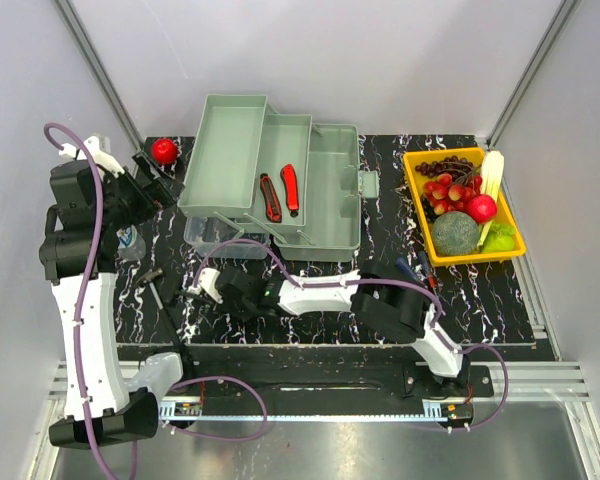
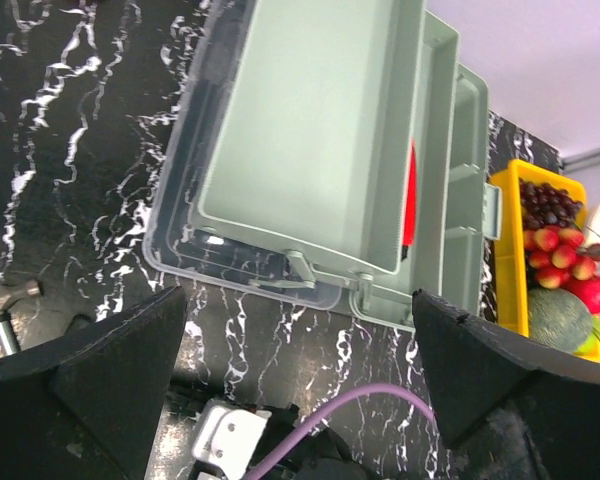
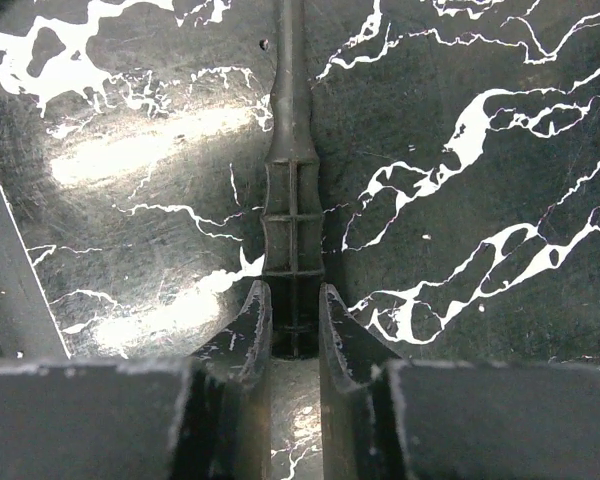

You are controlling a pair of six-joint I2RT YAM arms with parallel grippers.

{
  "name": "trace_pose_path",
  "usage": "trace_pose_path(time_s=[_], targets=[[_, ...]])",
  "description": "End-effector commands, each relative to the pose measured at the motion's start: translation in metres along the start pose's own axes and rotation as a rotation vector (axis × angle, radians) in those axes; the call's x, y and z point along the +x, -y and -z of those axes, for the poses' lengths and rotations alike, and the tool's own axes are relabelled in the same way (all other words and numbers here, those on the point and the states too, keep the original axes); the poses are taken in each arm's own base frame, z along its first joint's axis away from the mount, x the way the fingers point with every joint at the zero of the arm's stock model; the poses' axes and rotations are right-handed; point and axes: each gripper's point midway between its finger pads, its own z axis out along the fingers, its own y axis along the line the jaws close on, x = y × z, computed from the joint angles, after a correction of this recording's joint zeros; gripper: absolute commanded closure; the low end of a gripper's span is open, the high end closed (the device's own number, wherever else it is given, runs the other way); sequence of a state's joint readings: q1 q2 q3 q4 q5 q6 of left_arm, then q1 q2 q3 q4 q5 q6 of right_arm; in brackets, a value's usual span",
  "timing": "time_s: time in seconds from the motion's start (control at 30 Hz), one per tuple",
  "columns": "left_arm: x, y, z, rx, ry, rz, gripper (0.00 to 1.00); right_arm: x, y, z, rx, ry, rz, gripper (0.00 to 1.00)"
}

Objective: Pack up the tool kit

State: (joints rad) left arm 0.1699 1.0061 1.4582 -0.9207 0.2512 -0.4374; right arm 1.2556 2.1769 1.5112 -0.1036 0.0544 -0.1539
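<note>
Toolbox [image 1: 330, 195] stands beside fruit tray [image 1: 417, 200]; right tool [image 3: 294, 300] clamps black ribbed object, left tool [image 2: 300, 300] gapes.

No legible text anywhere.

Twin robot arms, left arm [image 1: 88, 345] and right arm [image 1: 315, 293]: glossy white shell links, chunky black joint housings, black bases. Purple cable [image 1: 82, 290] trails along each, looping free near bases. White wrist bracket [image 1: 209, 284] at each wrist. Left fingers [image 2: 105, 395]: broad matte black wedges. Right fingers [image 3: 245, 335]: narrow, black, scuffed.
</note>
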Motion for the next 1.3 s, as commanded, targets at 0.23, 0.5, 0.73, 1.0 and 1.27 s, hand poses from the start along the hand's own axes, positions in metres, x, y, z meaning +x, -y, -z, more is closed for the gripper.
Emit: trace_pose_path(time_s=[0.23,0.5,0.73,1.0,1.27], targets=[[-0.002,0.028,0.002,0.154,0.003,-0.006,0.01,0.034,0.004,0.054,0.047,-0.092,-0.070,1.00],[0.029,0.003,-0.001,0.072,-0.018,0.075,0.01,0.006,0.013,0.094,0.069,0.014,-0.079,1.00],[0.055,-0.010,-0.001,0.040,-0.048,0.135,0.01,-0.016,0.017,0.115,0.080,0.088,-0.070,1.00],[0.054,-0.008,0.003,0.041,-0.046,0.142,0.01,-0.030,0.025,0.133,0.110,0.149,-0.069,1.00],[-0.001,-0.012,0.027,-0.074,0.112,0.018,0.01,-0.067,0.034,0.190,0.131,0.285,-0.073,1.00]])
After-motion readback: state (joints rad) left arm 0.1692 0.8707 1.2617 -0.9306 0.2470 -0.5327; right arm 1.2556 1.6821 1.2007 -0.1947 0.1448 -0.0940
